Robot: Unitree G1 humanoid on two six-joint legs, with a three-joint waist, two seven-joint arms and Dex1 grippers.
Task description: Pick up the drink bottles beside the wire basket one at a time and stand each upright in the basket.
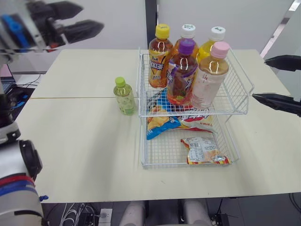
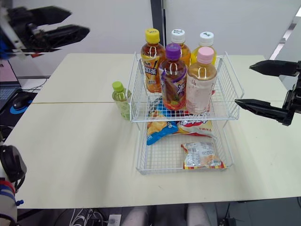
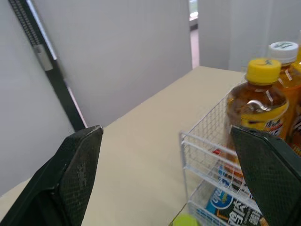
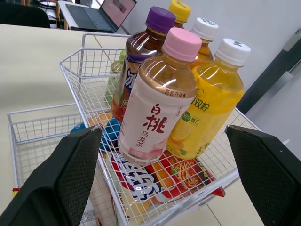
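Cream table (image 1: pixel 75 141) from the head view: one small green bottle (image 1: pixel 124 96) stands just left of the wire basket (image 1: pixel 242 80), with five bottles already upright in the top tier. Left gripper (image 1: pixel 92 18) hangs high and far back, jaws wide. I'd bring it down, clamp the body below the cap, and stay clear of the wire. Left wrist view: fingers (image 3: pixel 70 179) spread, yellow-capped bottle (image 3: pixel 256 101) ahead. Right wrist view: right gripper (image 4: pixel 163 132) wide too, facing the pink-capped bottle (image 4: pixel 157 101).

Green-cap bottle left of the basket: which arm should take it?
Left. The bottle stands on the basket's left side, and the open left claw is raised on that side. The open right claw sits beyond the basket, which likely blocks its path.
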